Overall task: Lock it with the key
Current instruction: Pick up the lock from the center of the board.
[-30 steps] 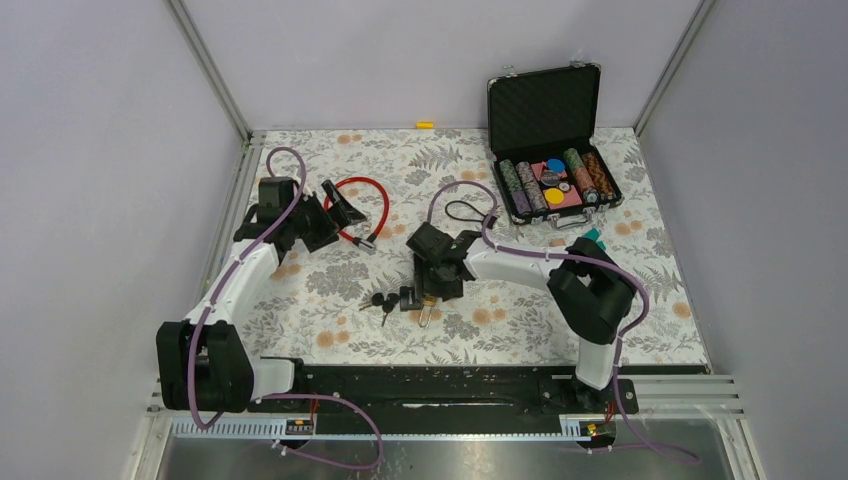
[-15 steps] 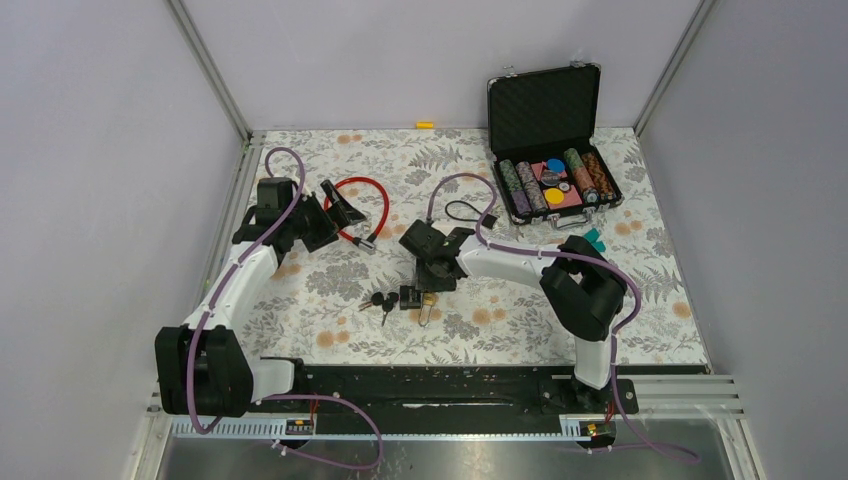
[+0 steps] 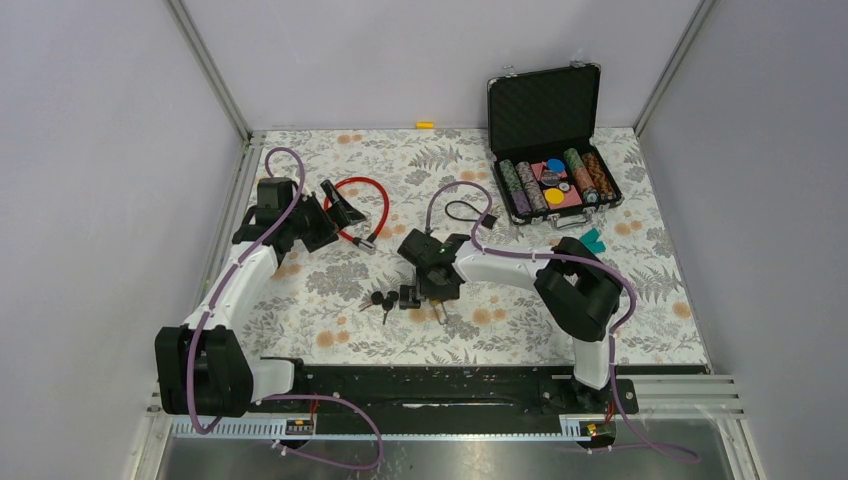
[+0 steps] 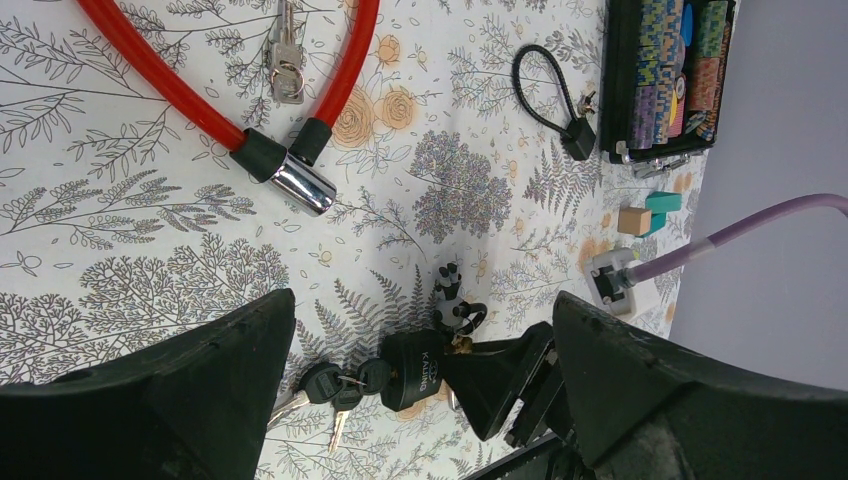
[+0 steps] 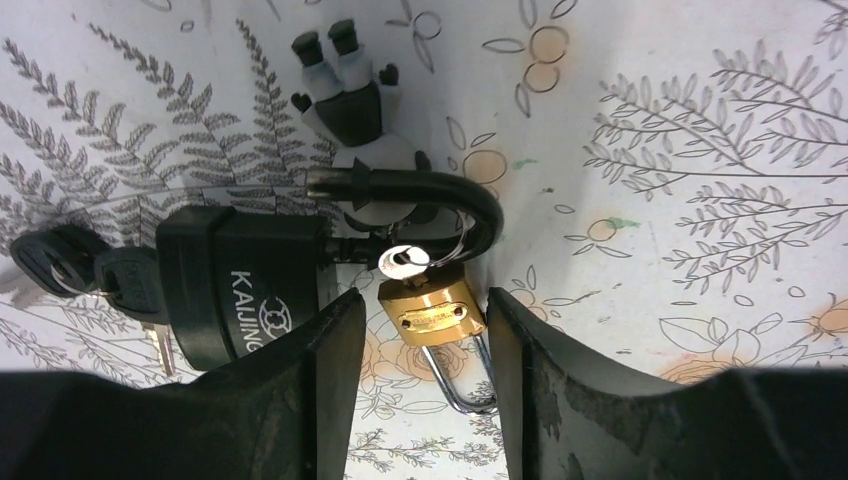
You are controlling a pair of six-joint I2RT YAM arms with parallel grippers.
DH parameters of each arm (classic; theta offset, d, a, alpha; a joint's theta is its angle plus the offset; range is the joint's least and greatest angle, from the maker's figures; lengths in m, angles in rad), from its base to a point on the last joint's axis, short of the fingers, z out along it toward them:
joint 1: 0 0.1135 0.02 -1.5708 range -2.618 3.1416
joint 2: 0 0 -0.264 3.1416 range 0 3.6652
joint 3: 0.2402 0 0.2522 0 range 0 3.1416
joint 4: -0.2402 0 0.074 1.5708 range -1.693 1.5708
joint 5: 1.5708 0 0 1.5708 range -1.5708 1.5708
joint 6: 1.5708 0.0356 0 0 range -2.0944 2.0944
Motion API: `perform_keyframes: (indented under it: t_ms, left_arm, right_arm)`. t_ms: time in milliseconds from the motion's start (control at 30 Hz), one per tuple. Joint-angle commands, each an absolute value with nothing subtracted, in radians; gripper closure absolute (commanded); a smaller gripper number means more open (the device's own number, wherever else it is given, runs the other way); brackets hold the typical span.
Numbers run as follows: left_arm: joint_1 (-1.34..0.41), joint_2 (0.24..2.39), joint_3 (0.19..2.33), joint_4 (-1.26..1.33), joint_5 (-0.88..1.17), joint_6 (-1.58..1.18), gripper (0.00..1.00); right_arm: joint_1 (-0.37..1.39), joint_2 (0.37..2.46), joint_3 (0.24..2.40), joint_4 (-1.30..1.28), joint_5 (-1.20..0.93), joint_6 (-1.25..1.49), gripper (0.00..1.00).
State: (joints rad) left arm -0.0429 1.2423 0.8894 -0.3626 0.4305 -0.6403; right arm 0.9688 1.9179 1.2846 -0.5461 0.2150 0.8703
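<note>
A black padlock (image 5: pixel 240 295) lies on the flowered mat with its shackle (image 5: pixel 450 195) swung open and black-headed keys (image 5: pixel 70 265) at its left end. A small brass padlock (image 5: pixel 432 308) with a silver key (image 5: pixel 405 260) in it lies beside it. My right gripper (image 5: pixel 425 295) is open and straddles the brass padlock, its fingers close on both sides. From above, the right gripper (image 3: pixel 432 288) partly covers both padlocks (image 3: pixel 408 296). My left gripper (image 4: pixel 422 300) is wide open and holds nothing. It hangs near the red cable lock (image 4: pixel 170 85) and faces the black padlock (image 4: pixel 432 370).
A small grey-and-black object (image 5: pixel 350 90) lies just beyond the shackle. An open case of poker chips (image 3: pixel 550 150) stands at the back right. Also on the mat are a thin black cable loop (image 3: pixel 465 212), teal and wooden blocks (image 3: pixel 590 238) and a yellow piece (image 3: pixel 426 125).
My right gripper has shifted slightly left over the padlocks and its jaws have narrowed. The brass padlock has moved a little to the right. The left arm has not moved.
</note>
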Motion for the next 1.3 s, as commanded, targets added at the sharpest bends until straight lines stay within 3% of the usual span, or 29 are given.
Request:
perform_keyframes:
  t_ms: [0,167,333,467,767,1267]
  left_arm:
    - [-0.046,1.208,0.881,-0.314,0.428,-0.641,0.01]
    - [-0.046,1.204,0.881,-0.315,0.428,-0.641,0.01]
    - [-0.046,1.204,0.881,-0.314,0.429,-0.643,0.01]
    - [-0.046,1.204,0.885,-0.314,0.432,-0.644,0.01]
    - [-0.046,1.200,0.885,-0.314,0.433,-0.644,0.01]
    - [-0.046,1.194,0.881,-0.317,0.431,-0.644,0.01]
  right_arm:
    - [0.993,1.940,1.300,-0.567,0.184,0.834,0.45]
    - [0.996,1.970,1.294,-0.589,0.191,0.767,0.50]
    - [0.996,1.969,1.320,-0.615,0.284,0.690,0.77]
    - [0.996,1.912,1.362,-0.593,0.290,0.607,0.86]
    - [0.993,1.785,1.374,-0.432,0.040,0.551,0.87]
    - [0.920,1.829,1.294,0.025,-0.414,0.746,0.86]
